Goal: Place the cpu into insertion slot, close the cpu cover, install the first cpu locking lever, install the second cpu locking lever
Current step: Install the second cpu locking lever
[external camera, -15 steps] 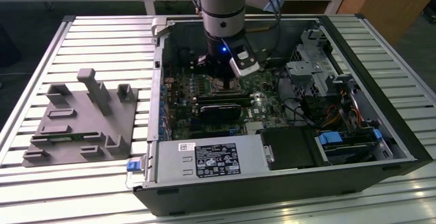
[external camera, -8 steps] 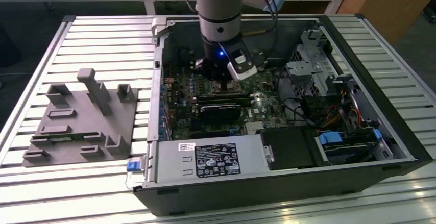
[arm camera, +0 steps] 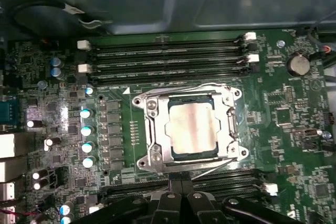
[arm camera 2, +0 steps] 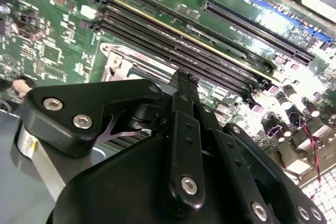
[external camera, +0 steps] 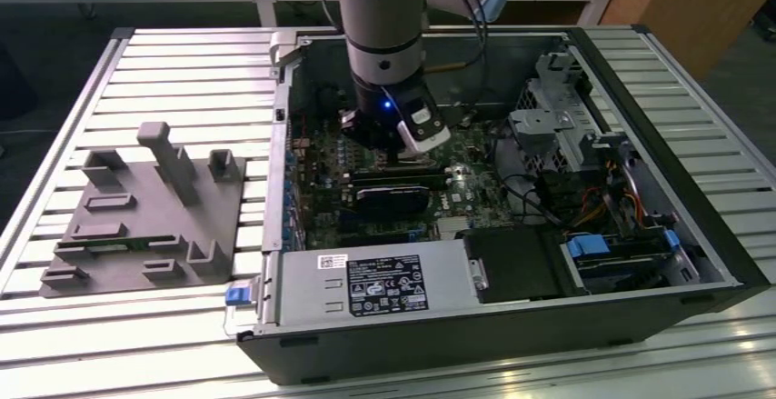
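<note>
The cpu (arm camera: 191, 129) lies in the insertion slot (arm camera: 148, 132), cpu cover (arm camera: 229, 124) closed.

Silvery-tan cpu (arm camera: 191, 128), silver cpu cover (arm camera: 157, 129), green motherboard (arm camera: 294, 119).

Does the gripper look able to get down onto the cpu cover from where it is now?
Probably yes. In the first wrist view the cpu cover lies closed over the cpu, with nothing above it, and the gripper sits just beside the socket.
</note>
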`<state>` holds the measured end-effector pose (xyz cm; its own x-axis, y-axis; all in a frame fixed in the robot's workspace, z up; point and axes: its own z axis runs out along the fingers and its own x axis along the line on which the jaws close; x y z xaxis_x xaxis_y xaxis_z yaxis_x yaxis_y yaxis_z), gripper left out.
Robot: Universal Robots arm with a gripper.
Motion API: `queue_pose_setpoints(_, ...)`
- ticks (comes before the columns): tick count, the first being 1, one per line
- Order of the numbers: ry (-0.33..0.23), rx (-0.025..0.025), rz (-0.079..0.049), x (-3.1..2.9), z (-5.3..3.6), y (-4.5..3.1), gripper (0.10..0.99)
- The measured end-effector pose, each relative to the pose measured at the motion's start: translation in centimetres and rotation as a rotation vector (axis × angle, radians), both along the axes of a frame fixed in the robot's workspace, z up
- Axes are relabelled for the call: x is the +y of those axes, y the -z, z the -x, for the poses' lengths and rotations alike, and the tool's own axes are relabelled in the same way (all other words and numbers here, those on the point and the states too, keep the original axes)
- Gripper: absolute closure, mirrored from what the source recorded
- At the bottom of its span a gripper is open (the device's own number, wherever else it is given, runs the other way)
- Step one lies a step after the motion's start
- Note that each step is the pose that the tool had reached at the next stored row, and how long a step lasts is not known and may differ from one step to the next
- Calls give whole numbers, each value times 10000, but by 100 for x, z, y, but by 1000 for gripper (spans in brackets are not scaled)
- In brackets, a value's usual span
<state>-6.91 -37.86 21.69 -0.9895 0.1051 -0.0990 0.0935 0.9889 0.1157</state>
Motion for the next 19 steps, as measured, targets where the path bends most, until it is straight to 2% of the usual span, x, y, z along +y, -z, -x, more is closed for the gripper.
queue_pose_setpoints(11,-107,-1,-782,-101,67,68,980)
queue_pose_setpoints(19,-121,-4,-1245,-204,79,89,980)
